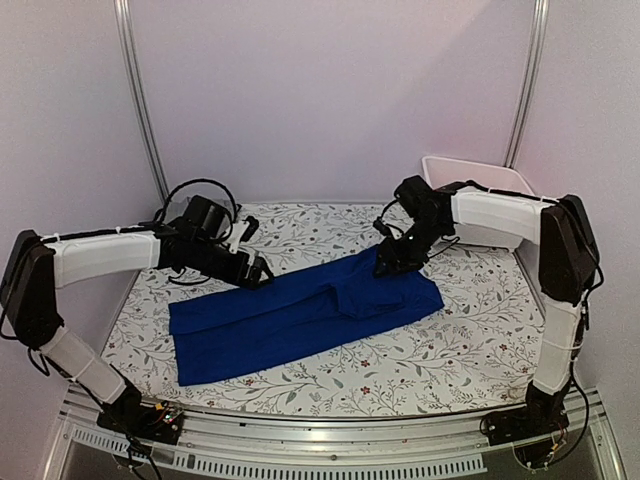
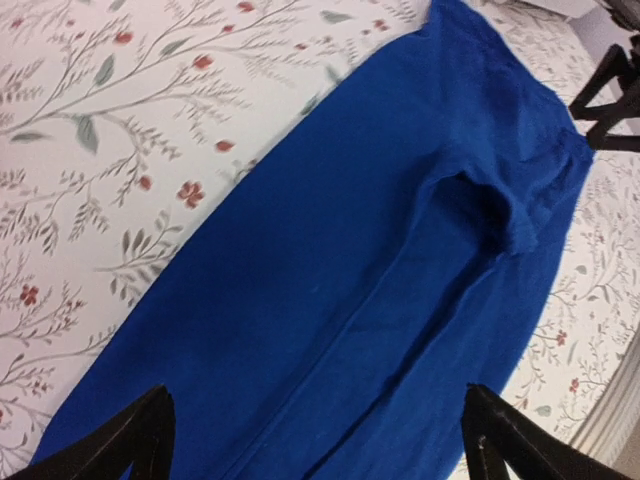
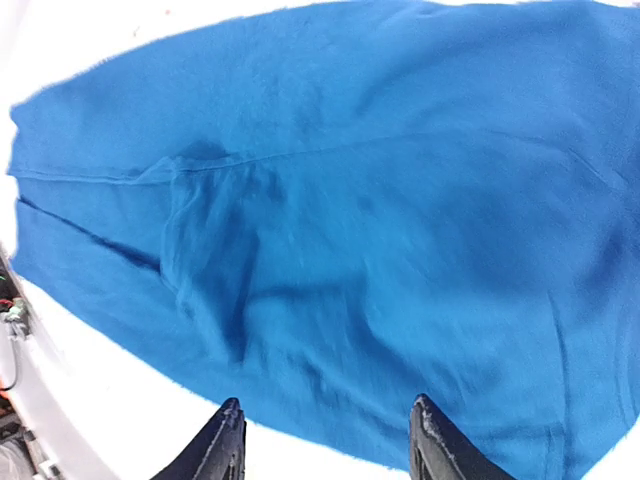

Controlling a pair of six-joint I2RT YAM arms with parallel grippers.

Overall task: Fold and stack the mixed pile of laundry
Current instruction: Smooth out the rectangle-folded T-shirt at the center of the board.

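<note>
The work surface is a table under a white floral covering (image 1: 470, 345), closed in by plain pale walls. The blue garment (image 1: 300, 315) lies flat at its centre, doubled lengthwise, its long axis running from near left to far right. A grey folded garment is partly in view at the far left, behind the left gripper. The left gripper (image 1: 258, 272) hovers over the garment's far edge, left of centre, jaws spread wide and holding nothing. The right gripper (image 1: 392, 262) hangs just above the far right end, jaws partly apart, with cloth beneath them but none between. The right gripper is the nearer to an end; you would likely carry that end along the axis. The white bin (image 1: 480, 172) stands at the far right corner; its contents cannot be seen.
</note>
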